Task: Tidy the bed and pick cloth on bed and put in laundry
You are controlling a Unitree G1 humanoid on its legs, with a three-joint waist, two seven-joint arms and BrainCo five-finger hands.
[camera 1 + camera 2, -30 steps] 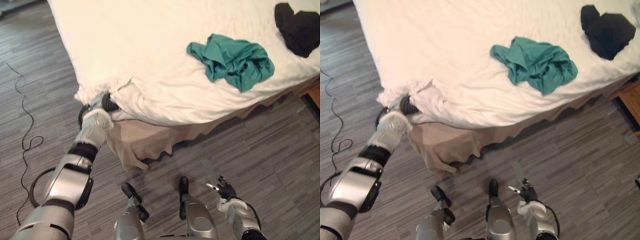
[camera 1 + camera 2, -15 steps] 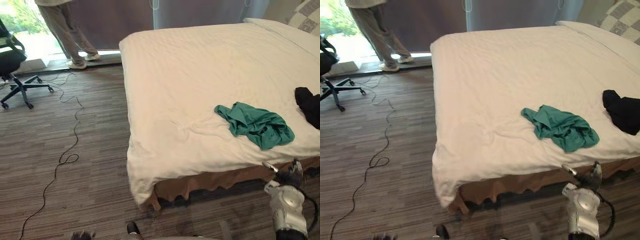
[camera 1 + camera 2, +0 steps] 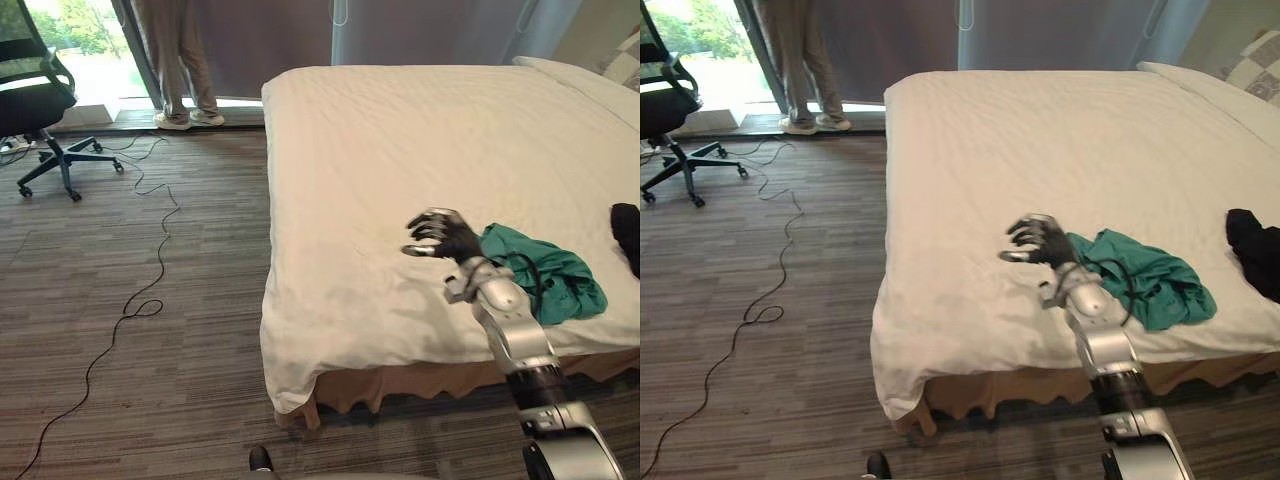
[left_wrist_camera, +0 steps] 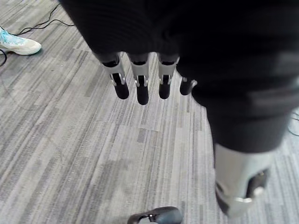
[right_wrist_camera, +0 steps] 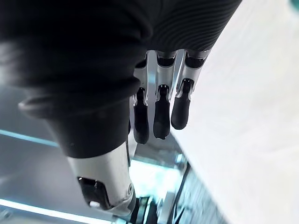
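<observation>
Right hand (image 3: pixel 445 237) hovers empty over the bed (image 3: pixel 400 130), fingers loosely spread. Green cloth (image 3: pixel 555 280) lies beside its wrist, likely the next pick.

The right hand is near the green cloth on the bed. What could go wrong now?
1. The right hand is over bare sheet beside the green cloth, not above it; closing here may pinch the sheet and wrinkle it.
2. The cloth lies near the edge of the bed; a sideways sweep might push it to the floor.
</observation>
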